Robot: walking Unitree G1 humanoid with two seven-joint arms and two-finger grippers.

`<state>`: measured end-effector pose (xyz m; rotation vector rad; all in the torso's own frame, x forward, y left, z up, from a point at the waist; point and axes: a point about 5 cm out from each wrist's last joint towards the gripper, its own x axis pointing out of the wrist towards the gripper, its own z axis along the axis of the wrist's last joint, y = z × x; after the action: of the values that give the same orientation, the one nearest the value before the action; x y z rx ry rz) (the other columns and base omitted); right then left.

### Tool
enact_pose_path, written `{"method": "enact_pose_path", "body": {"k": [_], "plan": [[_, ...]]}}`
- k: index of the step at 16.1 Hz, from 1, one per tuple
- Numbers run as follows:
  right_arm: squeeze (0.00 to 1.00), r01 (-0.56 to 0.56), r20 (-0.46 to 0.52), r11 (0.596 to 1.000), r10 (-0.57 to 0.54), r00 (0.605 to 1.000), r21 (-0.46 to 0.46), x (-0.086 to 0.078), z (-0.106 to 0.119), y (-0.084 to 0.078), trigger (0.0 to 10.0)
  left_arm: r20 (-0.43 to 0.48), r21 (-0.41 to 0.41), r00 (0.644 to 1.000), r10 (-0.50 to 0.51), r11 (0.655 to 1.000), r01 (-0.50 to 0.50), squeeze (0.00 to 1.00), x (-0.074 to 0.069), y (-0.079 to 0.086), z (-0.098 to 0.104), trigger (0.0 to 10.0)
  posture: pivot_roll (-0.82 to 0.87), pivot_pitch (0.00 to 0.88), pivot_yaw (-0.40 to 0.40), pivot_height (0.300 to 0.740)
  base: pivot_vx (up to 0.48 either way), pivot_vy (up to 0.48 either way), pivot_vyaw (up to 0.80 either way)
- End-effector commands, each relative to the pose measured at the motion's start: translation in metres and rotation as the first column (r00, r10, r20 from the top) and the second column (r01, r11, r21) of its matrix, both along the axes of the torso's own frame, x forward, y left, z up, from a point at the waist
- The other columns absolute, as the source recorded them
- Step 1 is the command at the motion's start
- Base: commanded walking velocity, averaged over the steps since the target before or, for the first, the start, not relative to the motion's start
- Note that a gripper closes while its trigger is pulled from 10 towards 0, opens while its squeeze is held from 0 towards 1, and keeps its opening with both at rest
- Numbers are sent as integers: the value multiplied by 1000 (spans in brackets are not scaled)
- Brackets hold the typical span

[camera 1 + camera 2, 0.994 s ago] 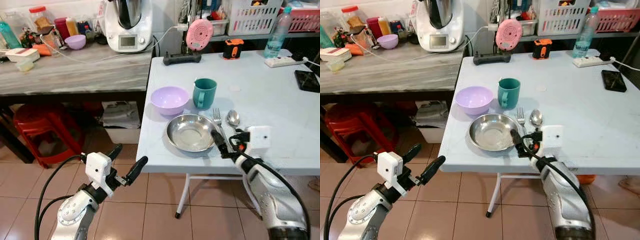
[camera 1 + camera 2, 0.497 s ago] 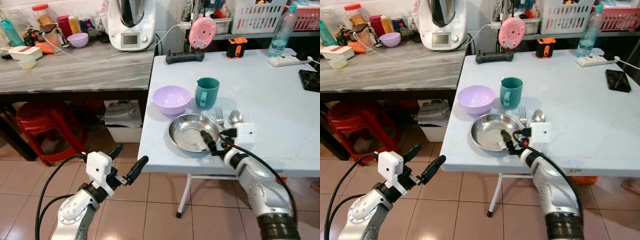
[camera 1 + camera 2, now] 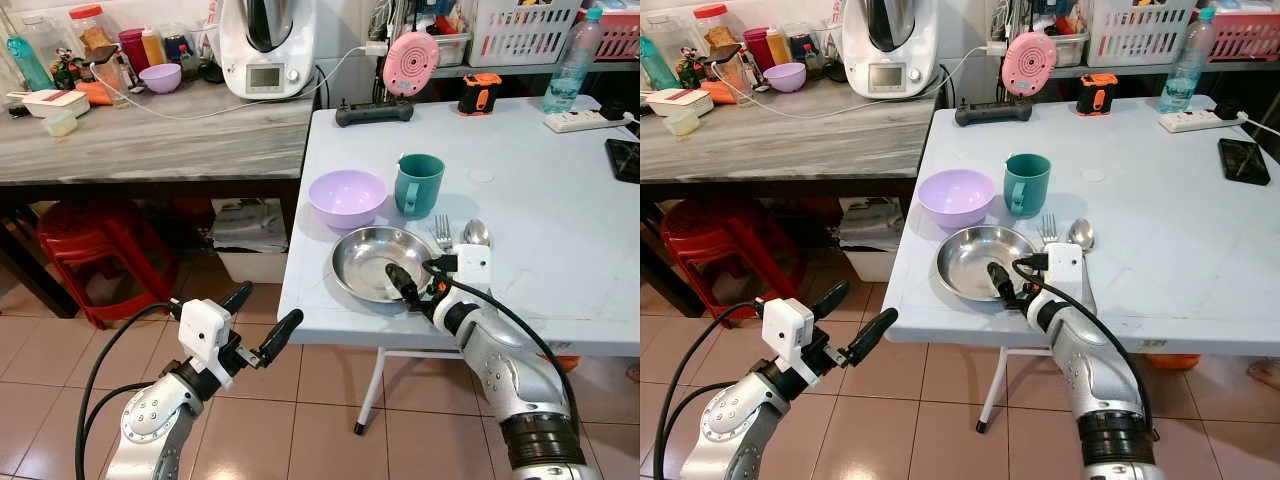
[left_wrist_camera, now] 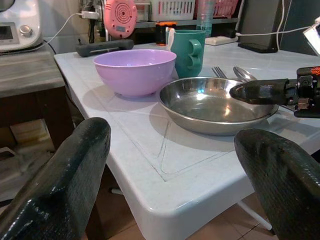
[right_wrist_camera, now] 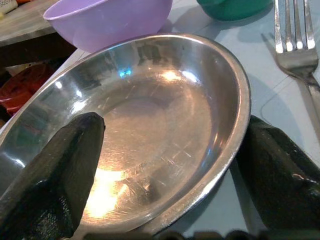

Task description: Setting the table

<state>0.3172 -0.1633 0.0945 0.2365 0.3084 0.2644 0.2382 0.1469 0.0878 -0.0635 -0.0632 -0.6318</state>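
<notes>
The right gripper (image 3: 410, 290) sits at the near right rim of the steel plate (image 3: 375, 262). Its fingers (image 5: 55, 165) are spread wide, one over the plate's inside and one outside the rim on the table (image 3: 540, 190), and nothing is clamped between them. Its body hides the handles of the fork (image 3: 441, 231) and spoon (image 3: 474, 232) just beyond it.

Past the plate from this gripper stand one purple bowl (image 3: 346, 197) and one green mug (image 3: 417, 184). The plate is shallow, shiny and empty, with light glare on its bottom.

The left gripper (image 3: 258, 322) hangs just in front of the table's near left corner, fingers (image 4: 65, 185) apart and holding nothing; in the left wrist view they are cut off at the frame edge.
</notes>
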Motion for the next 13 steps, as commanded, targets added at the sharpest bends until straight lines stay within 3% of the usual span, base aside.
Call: {"method": "enact_pose_path", "body": {"k": [1,2,3,13], "plan": [[0,-5,-36,1000,6,999,19,2,-3,4,10000,40,25,999,-23,999,22,0,2,-1,10,10000,-56,0,115,740,0,0,0],[0,-2,-63,1000,3,998,27,1,-7,3,3490,45,27,999,-31,999,30,0,2,-2,12,10000,-56,0,115,740,0,0,0],[0,4,-91,998,1,996,56,0,-9,4,0,54,28,997,-54,998,52,0,2,-3,13,10000,-57,0,116,740,0,0,0],[0,27,-156,995,-11,988,98,0,-13,1,0,36,26,989,-142,990,141,0,-1,-7,11,10000,-57,0,111,740,0,0,0]]}}
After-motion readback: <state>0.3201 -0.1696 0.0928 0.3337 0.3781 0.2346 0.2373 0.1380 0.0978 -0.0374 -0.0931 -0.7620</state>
